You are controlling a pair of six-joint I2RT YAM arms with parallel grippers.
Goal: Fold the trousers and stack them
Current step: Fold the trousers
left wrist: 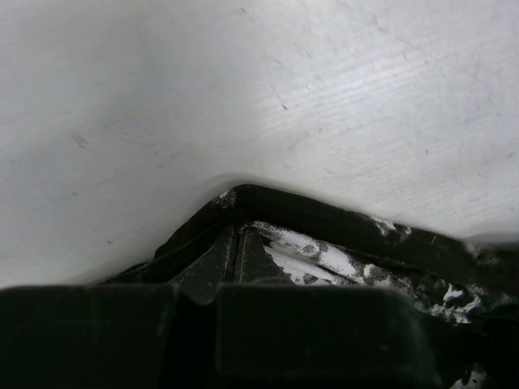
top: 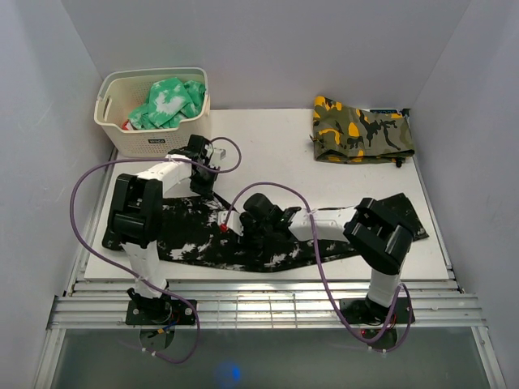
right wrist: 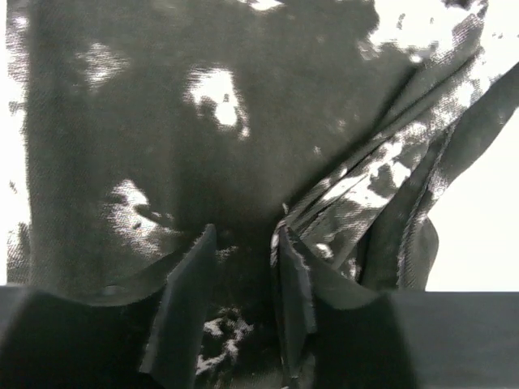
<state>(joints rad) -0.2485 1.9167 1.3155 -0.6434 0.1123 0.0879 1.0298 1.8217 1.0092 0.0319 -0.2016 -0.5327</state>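
The trousers [top: 195,247], black with white splatter, lie lengthwise across the front of the white table [top: 268,146]. My left gripper [top: 204,180] is at their far edge, left of centre. In the left wrist view its fingers [left wrist: 235,243] are pressed together on a raised peak of the trousers' seam edge [left wrist: 324,259]. My right gripper [top: 235,220] is low over the middle of the trousers. In the right wrist view it [right wrist: 243,235] stands open. Speckled cloth [right wrist: 162,121] lies between its fingers, and a raised fold [right wrist: 381,203] lies against the right finger.
A white basket [top: 122,130] at the back left holds a green-and-white garment [top: 170,101]. A folded camouflage garment [top: 362,130] lies at the back right. Purple cables [top: 81,186] loop beside both arms. White walls close in on both sides.
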